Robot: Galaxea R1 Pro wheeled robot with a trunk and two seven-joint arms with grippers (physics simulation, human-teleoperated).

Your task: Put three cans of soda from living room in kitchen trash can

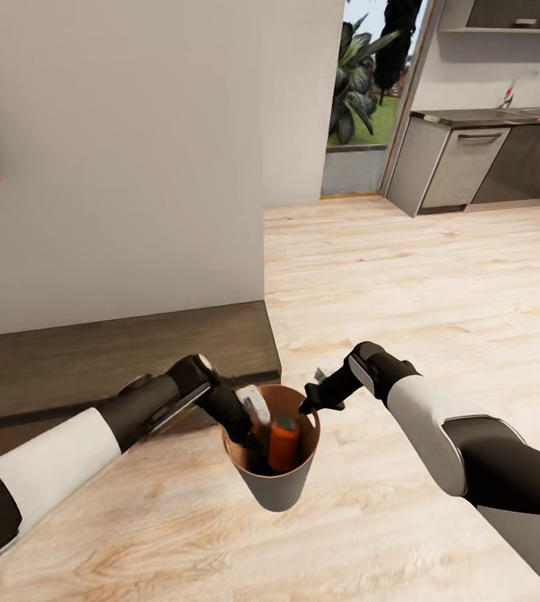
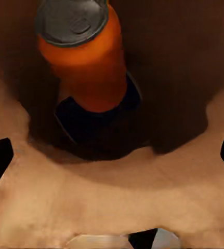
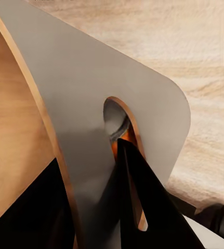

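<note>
The bin (image 1: 277, 489) hangs between both arms above the wood floor (image 1: 437, 284); the left gripper (image 1: 249, 426) reaches inside it, fingers spread, and the right gripper (image 1: 312, 403) pinches its rim. An orange can (image 1: 283, 443) leans on a dark blue can (image 2: 99, 127) inside. Farther off stand a dark ledge (image 1: 119, 355) and grey kitchen cabinets (image 1: 462, 163)
</note>
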